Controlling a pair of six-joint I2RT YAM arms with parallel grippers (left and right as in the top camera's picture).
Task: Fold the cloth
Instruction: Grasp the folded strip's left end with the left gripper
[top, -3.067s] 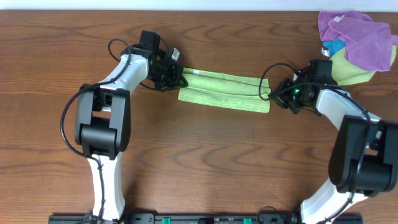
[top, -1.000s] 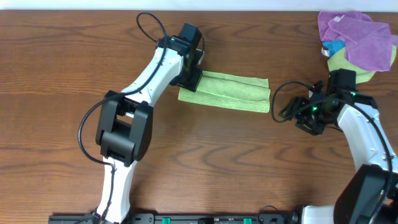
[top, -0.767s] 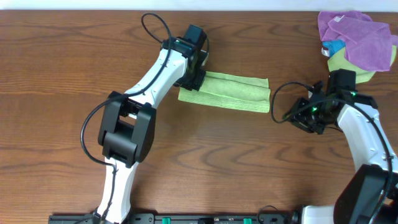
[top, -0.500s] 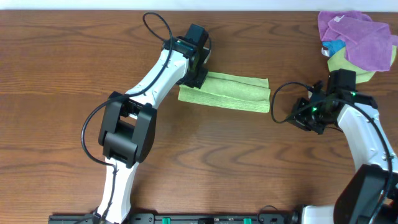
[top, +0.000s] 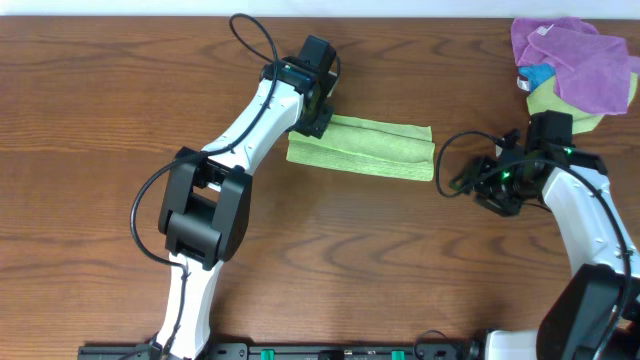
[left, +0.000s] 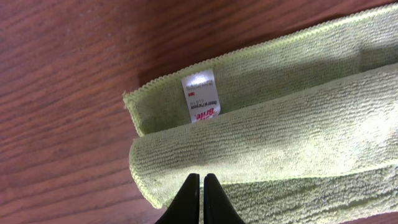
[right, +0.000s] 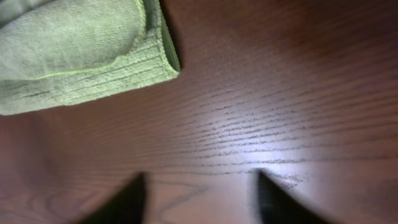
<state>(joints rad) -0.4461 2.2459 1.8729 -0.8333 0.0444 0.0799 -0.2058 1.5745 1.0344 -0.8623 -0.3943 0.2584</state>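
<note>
Lime-green cloth (top: 360, 147) folded into strip on wooden table (top: 100, 100); white tag (left: 201, 96) showing.

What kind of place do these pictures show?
Probably a robot test bench, not a home: two mounted robot arms at a wooden table, one folded green cloth between them, other cloths heaped in a corner.

Overhead I get bright, even light; my right wrist view shows tabletop (right: 249, 130) glare and blurred fingers (right: 127, 199).
</note>
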